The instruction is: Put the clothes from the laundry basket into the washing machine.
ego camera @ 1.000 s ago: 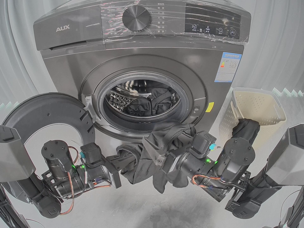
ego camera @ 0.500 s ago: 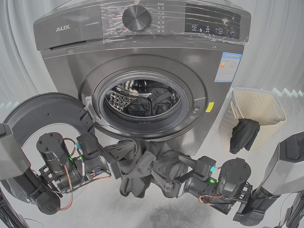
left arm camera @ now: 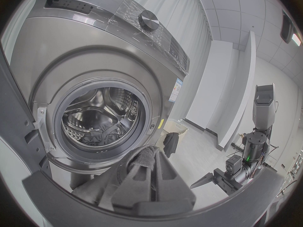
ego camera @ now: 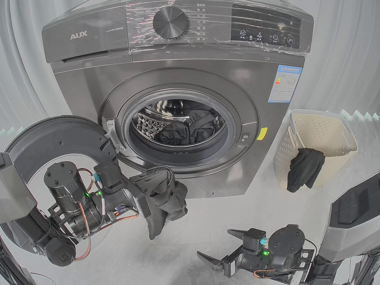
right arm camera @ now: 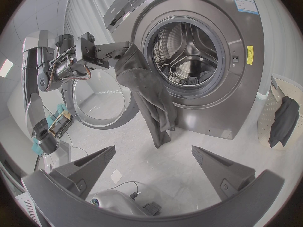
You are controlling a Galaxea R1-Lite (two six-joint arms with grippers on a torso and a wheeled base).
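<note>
Head view puts the job partway done, I would say: some dark clothes (ego camera: 186, 129) already lie in the drum of the washing machine (ego camera: 174, 72), whose door (ego camera: 59, 139) stands swung wide on the robot's left. One dark grey garment (ego camera: 168, 202) is on its way, clenched in the left gripper (ego camera: 152, 179) just below and to the left of the drum opening, not yet inside. It hangs limp and bunched, a thick hem folded over the fingers and the rest trailing down in a long loose tail above the floor (ego camera: 245, 202). It looks soft and heavy enough to swing or snag on the door rim. The right gripper (ego camera: 215, 243) sits low near the floor, well apart from the cloth, its jaws spread wide and holding nothing. Over by the machine's right side stands the laundry basket (ego camera: 328, 131), with a black garment (ego camera: 304, 169) draped over its front rim, still to be fetched. Whether more lies at the bottom I cannot tell.
</note>
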